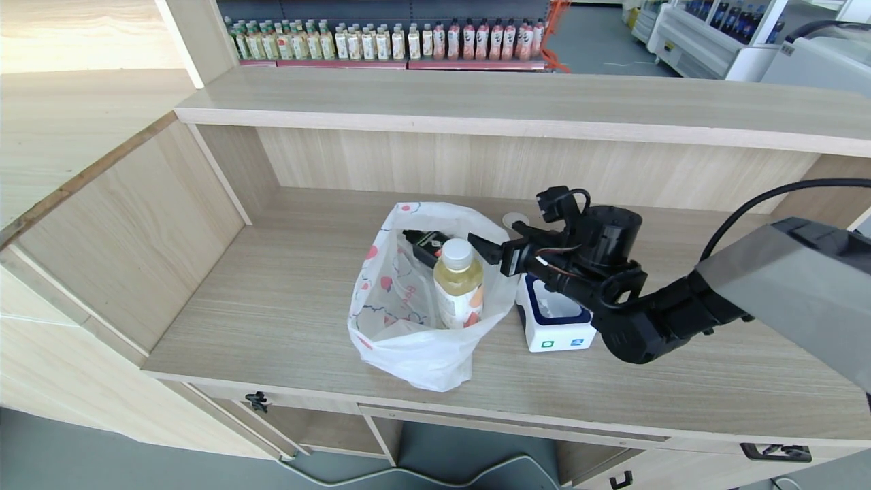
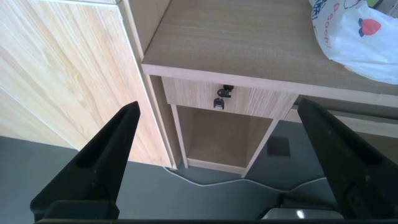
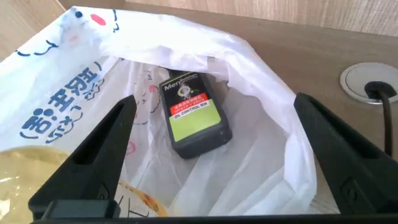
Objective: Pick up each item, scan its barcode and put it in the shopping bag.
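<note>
The right gripper (image 3: pixel 214 101) hangs spread over the shopping bag (image 3: pixel 261 68). A black box (image 3: pixel 194 117) lies inside, below its fingers.

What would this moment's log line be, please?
right gripper open at shopping bag mouth | bottle, dark pack inside | left gripper open beside counter

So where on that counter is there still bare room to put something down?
The widest bare patch of counter lies to the right of the scanner, under the right arm. Another runs behind the bag to the back panel. It is crowded just to the bag's right: the scanner stands close beside it, with the open right gripper over the bag's rim.
</note>
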You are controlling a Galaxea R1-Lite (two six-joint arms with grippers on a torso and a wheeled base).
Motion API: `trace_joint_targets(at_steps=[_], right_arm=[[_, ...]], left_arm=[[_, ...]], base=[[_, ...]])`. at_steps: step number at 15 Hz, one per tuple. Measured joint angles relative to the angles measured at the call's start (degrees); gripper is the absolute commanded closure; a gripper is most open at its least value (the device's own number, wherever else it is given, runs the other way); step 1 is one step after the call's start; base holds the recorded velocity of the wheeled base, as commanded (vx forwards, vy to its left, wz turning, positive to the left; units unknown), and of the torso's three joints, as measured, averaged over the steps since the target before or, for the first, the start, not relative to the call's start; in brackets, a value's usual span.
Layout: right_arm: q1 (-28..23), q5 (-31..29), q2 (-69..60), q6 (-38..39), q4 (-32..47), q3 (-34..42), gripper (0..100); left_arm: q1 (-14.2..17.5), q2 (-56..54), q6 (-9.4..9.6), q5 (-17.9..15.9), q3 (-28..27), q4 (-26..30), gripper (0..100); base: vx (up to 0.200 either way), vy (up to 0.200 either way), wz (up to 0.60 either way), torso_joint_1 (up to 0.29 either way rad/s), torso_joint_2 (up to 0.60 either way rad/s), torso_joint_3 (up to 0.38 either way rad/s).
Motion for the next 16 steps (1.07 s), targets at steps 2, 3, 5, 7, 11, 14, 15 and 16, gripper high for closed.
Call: trace_joint_targets(at_steps=[2, 3, 5, 7, 11, 14, 15, 16], right_arm=[[-1.24, 0.89, -4.35, 0.2, 0.06, 3.56, 0], [-1.91, 1.0, -6.69, 0.17, 0.61, 5.1, 0], [-3.23, 1.01, -12.57, -0.11, 1.95, 8.63, 0], [-5.08, 1.0, -20.29, -1.5, 5.71, 12.92, 0], [-11.62, 0.1, -44.93, -4.18, 25.47, 21.55, 0], [-18.01, -4.06, -65.9, -5.35, 47.53, 28.34, 0], [-19.74, -7.4, -72.0, -5.62, 52.24, 31.95, 0], [-21.07, -10.7, -77.54, -5.81, 55.65, 36.39, 0]], left_arm=[[0.0, 0.0, 0.0, 0.0, 0.0, 0.0, 0], [0.0, 0.0, -0.01, 0.0, 0.0, 0.0, 0], [0.0, 0.0, 0.0, 0.0, 0.0, 0.0, 0], [0.0, 0.0, -0.01, 0.0, 0.0, 0.0, 0], [0.0, 0.0, -0.01, 0.0, 0.0, 0.0, 0], [-0.02, 0.0, -0.01, 0.0, 0.0, 0.0, 0], [-0.02, 0.0, -0.01, -0.02, 0.0, 0.0, 0], [-0.02, 0.0, 0.0, 0.0, 0.0, 0.0, 0]], base=[[0.0, 0.0, 0.0, 0.0, 0.0, 0.0], [0.0, 0.0, 0.0, 0.0, 0.0, 0.0], [0.0, 0.0, 0.0, 0.0, 0.0, 0.0], [0.0, 0.0, 0.0, 0.0, 0.0, 0.0], [0.0, 0.0, 0.0, 0.0, 0.0, 0.0], [0.0, 0.0, 0.0, 0.0, 0.0, 0.0], [0.0, 0.0, 0.0, 0.0, 0.0, 0.0], [0.0, 0.0, 0.0, 0.0, 0.0, 0.0]])
